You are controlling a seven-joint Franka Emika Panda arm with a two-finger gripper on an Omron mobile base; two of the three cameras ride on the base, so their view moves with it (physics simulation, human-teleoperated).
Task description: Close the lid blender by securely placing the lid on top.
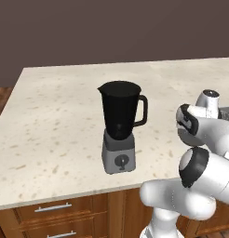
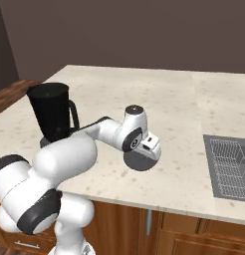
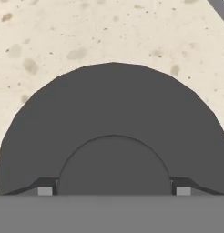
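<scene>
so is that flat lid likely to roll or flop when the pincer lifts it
Probably neither. The lid looks like a rigid flat disc held above the counter, so rolling seems unlikely. Its raised centre knob sits between the fingers, which should give some hold, though its smooth surface might slip.

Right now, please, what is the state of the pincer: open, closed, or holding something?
Pincer: holding the lid up off the counter, fingers either side of its raised centre.

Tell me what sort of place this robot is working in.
Most likely a kitchen, a rendered one. A blender stands on a speckled stone counter, wooden drawers with metal handles sit under it, and a sink with a wire rack is set into the counter's right end.
</scene>
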